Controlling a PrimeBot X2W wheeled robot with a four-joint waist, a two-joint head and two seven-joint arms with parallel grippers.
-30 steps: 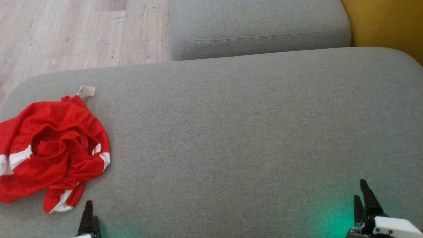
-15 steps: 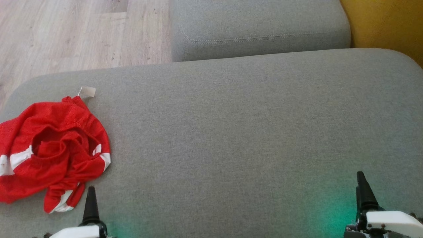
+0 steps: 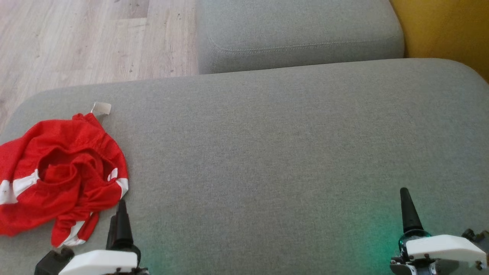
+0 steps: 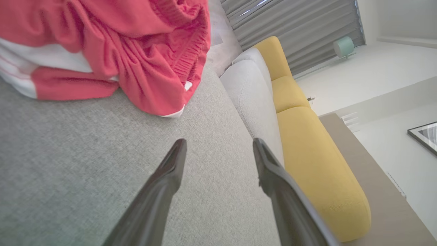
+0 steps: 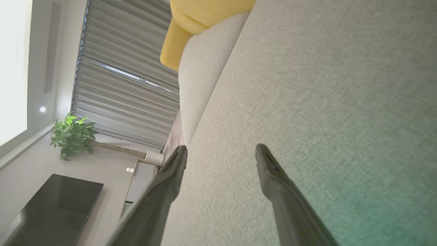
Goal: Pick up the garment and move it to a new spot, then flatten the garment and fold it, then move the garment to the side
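garment (image 3: pixel 61 172), red with white bands, lies crumpled at the far left of the grey sofa seat (image 3: pixel 267 152), with a pale tag (image 3: pixel 101 108) poking out at its far edge. it is a bunched heap, so i read no clear long axis. my left gripper (image 3: pixel 117 214) hovers just beside its near right corner, fingers spread wide and empty, the cloth ahead and to its left. my right gripper (image 5: pixel 220 150) is well apart on the right, also wide and empty, so my left arm is nearer.
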